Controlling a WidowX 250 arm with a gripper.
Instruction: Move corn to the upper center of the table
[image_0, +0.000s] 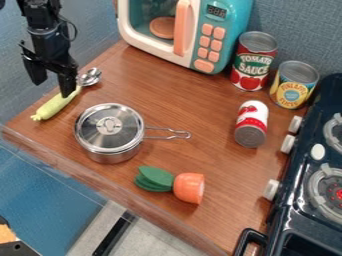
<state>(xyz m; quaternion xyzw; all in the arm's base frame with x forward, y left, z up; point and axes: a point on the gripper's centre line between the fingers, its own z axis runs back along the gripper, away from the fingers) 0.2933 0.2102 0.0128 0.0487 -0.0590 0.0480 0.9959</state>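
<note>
Table (217, 160): ran beneath everything here, wood-brown
Microwave (190, 15): stood at the back
Pot (110, 130): sat lidded, beside the corn (55, 106)
Claw (51, 89): hung at the view's upper left, spread wide
Corn: lay near the table's left edge, its upper end perhaps touching the claw

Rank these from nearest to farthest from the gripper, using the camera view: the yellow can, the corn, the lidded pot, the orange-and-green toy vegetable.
1. Corn, at the view's left, right by the gripper.
2. Lidded pot, left of centre.
3. Orange-and-green toy vegetable, lower middle.
4. Yellow can, upper right, near the stove.
</note>
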